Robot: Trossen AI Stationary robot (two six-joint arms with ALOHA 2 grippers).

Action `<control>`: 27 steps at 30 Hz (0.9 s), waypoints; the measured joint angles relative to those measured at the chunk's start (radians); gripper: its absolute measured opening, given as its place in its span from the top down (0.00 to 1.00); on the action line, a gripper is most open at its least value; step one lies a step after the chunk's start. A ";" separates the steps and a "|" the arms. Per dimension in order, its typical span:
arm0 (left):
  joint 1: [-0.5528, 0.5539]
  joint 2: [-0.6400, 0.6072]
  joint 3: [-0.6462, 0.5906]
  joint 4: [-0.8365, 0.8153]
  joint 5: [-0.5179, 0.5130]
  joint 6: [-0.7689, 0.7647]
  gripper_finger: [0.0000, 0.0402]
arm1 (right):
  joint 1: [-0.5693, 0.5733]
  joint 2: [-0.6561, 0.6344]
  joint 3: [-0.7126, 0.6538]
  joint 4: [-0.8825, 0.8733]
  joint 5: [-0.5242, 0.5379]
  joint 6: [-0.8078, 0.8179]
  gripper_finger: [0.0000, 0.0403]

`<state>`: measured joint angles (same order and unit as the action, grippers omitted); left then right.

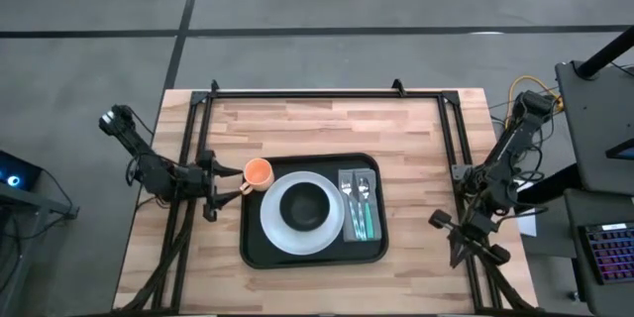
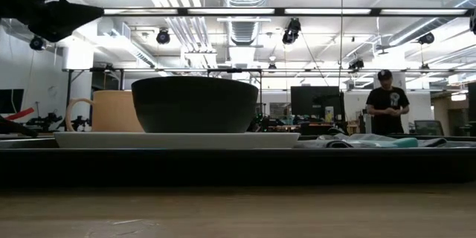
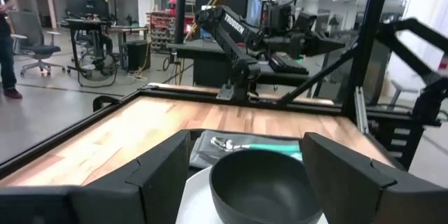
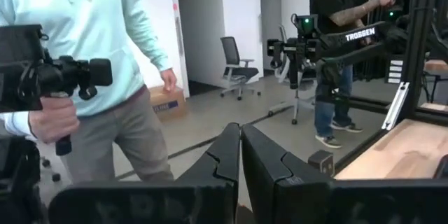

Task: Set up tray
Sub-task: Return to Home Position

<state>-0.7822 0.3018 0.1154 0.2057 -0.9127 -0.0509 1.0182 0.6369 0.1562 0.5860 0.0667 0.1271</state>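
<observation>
The black tray (image 1: 371,253) lies in the middle of the table. On it a white plate (image 1: 272,228) bears a black bowl (image 1: 305,206). An orange cup (image 1: 258,171) stands at the tray's far left corner. Cutlery on a grey napkin (image 1: 359,208) lies along the tray's right side. My left gripper (image 1: 218,188) hovers open just left of the tray, pointing level at the bowl (image 3: 262,189), which shows beyond the gap between its fingers (image 3: 161,175). My right gripper (image 4: 240,140) is shut at the table's right edge (image 1: 438,221), holding nothing.
A black frame (image 1: 327,92) runs along the table's far edge and both sides. In the low view the tray's rim (image 2: 238,165) fills the front, with the cup (image 2: 111,111) left of the bowl (image 2: 195,104). People stand in the room beyond.
</observation>
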 joint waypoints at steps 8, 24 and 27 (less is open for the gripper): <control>0.000 0.080 0.000 0.000 0.001 0.000 0.37 | 0.000 -0.107 -0.115 0.008 0.000 0.004 0.98; 0.000 0.206 0.000 0.000 0.001 0.000 0.37 | 0.000 -0.465 -0.147 -0.280 -0.016 -0.010 0.98; 0.000 0.222 0.000 0.000 0.001 0.000 0.37 | 0.000 -0.572 -0.147 -0.364 -0.016 -0.012 0.98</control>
<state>-0.7822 0.5240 0.1154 0.2054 -0.9121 -0.0509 1.0183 0.0645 0.0090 0.2217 0.0505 0.1156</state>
